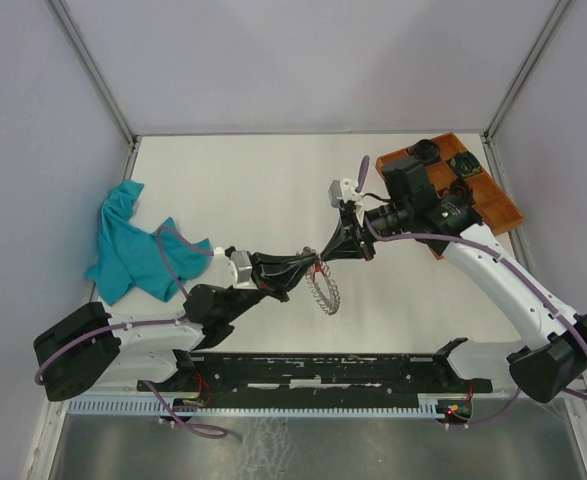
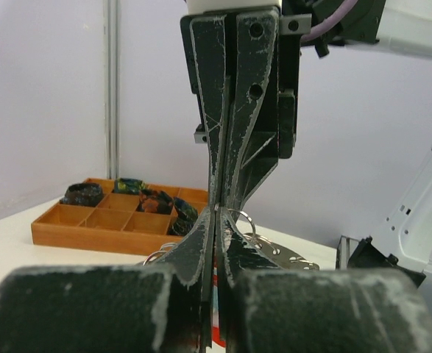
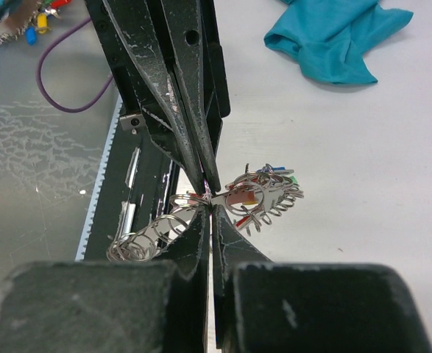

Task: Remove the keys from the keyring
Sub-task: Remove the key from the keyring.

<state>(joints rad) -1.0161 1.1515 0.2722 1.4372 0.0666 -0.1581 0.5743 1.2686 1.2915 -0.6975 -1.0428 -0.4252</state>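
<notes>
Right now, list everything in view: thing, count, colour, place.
keyring: one, silver coil, table centre, at the pincer tips
keys: several, exact count unclear, silver with red, green and blue tags, bunched on the keyring
cloth: one, teal, crumpled near the table's left edge
tray: one, orange-brown, compartmented, far right corner
dark items: a few, in the tray's compartments
table: one, white
left pincer: one, black, shut on the keyring
right pincer: one, black, shut, tip to tip with the left pincer
</notes>
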